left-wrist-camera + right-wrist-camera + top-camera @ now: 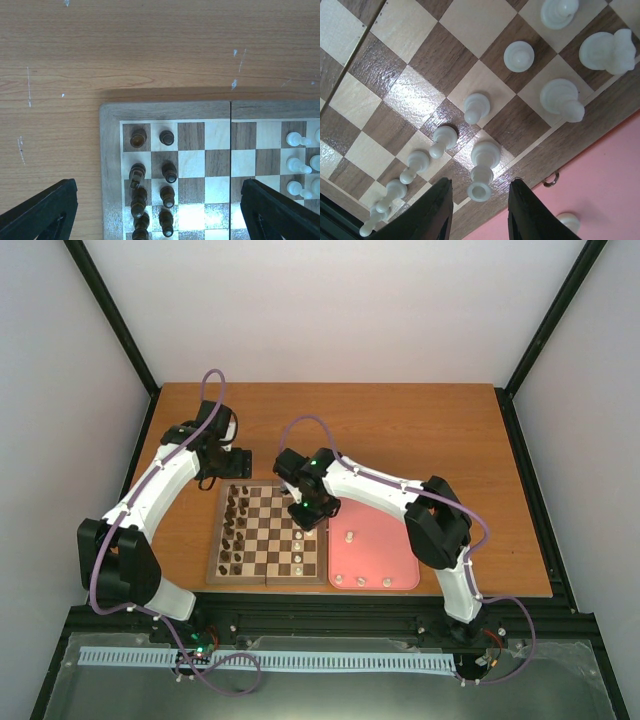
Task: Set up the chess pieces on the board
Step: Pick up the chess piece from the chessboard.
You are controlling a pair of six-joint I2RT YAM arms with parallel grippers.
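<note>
**Right claw straddles a white piece at the board's tray-side edge**

The chessboard (268, 543) lies on the wooden table (400, 430), with the pink tray (400, 545) just beside its right edge. The right claw (481, 186) hangs low over the board's right side. Its fingers (440, 212) stand apart on either side of a tall white piece with a ringed top (482, 170), and a gap shows on each side, so nothing is gripped. That piece stands upright in the edge row next to the light wood border. A diagonal line of white pawns (442, 139) runs beside it, and more white pieces (560, 97) stand further along the same side. Four white pieces (362, 581) sit on the tray.

The left claw (160, 182) hovers near the board's far left corner, spread wide and holding nothing. Dark brown pieces (166, 137) fill the two left columns below it.
</note>
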